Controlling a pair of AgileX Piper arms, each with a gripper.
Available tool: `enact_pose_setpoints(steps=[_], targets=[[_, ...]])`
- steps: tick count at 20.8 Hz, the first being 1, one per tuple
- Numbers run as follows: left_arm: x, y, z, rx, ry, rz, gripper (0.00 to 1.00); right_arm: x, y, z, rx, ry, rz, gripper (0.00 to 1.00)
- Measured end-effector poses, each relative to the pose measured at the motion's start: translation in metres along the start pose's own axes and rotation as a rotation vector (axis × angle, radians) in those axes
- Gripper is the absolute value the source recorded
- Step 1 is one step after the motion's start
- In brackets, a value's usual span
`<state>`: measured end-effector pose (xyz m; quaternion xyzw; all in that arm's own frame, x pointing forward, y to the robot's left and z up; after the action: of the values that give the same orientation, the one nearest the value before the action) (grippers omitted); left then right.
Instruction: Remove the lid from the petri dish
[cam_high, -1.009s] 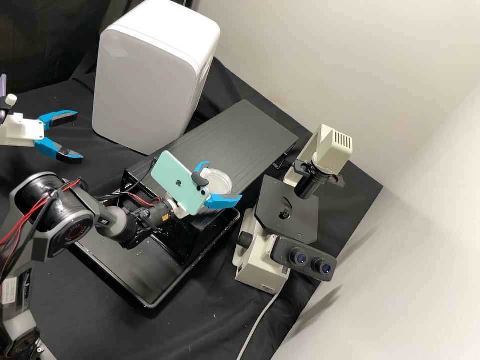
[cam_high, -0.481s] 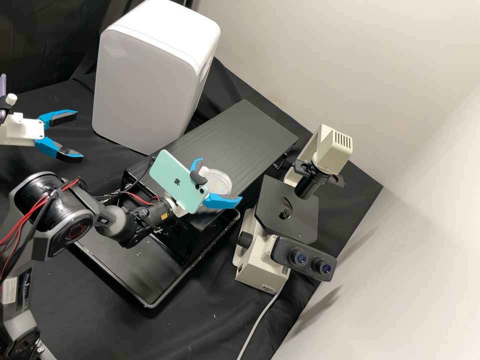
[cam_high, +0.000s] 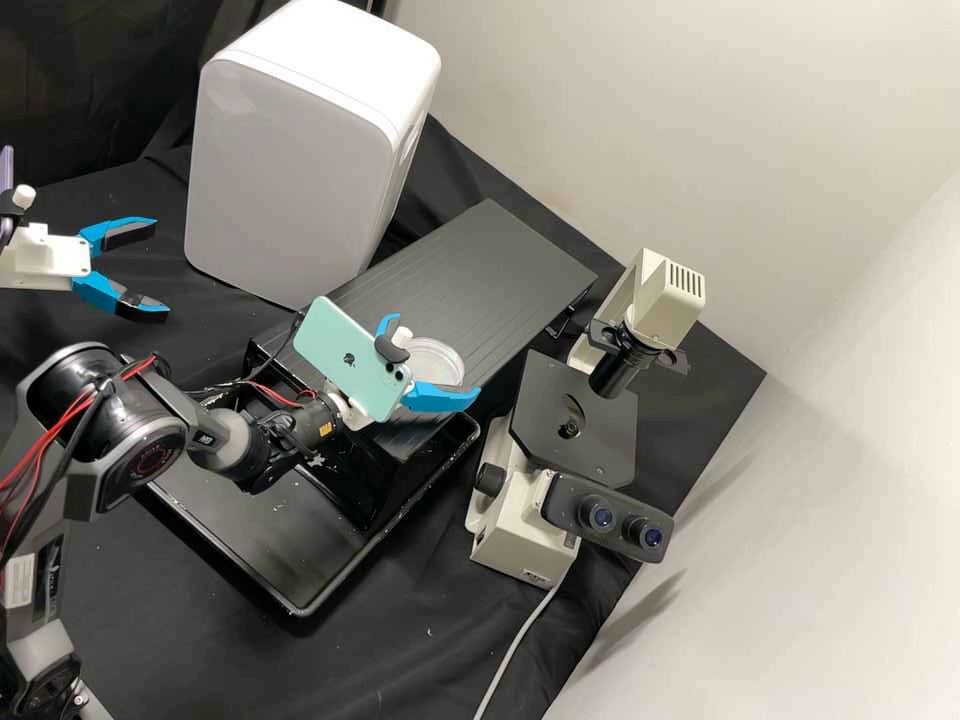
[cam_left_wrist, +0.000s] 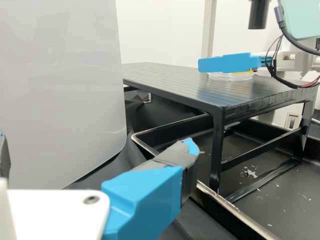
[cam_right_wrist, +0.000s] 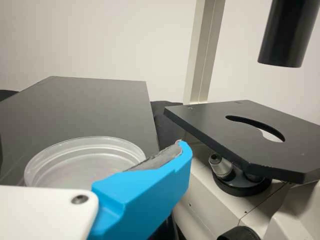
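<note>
Two grippers: you are holding the right gripper (cam_high: 418, 366) and the left gripper (cam_high: 148, 268) with fingers spread.
Right gripper: it is straddling the petri dish (cam_high: 438, 356), one blue finger (cam_right_wrist: 150, 190) lying just beside the rim; you cannot tell whether they touch.
Petri dish: it is sitting between those fingers, on the black rack (cam_high: 490, 265).
Left gripper: it is hanging well apart from the dish, near the white box (cam_high: 300, 150).
Microscope (cam_high: 575, 450): it is standing beyond the right fingertips.
</note>
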<state>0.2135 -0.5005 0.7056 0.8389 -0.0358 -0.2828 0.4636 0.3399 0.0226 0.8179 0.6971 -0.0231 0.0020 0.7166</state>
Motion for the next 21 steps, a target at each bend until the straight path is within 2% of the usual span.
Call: enact_pose_setpoints(steps=[4,15,21], targets=[[0.0006,-0.0023,-0.0006,-0.001,0.002,-0.009,1.00,0.0000,0.0000,0.0000,0.000,0.000,0.000,1.00],[0.0006,-0.0018,-0.0015,-0.005,0.012,-0.004,1.00,0.0013,-0.0042,0.0041,-0.001,-0.013,-0.014,1.00],[0.0013,-0.0040,-0.0024,-0.008,0.017,-0.011,1.00,0.0013,-0.0042,0.0041,-0.001,-0.013,-0.014,1.00]])
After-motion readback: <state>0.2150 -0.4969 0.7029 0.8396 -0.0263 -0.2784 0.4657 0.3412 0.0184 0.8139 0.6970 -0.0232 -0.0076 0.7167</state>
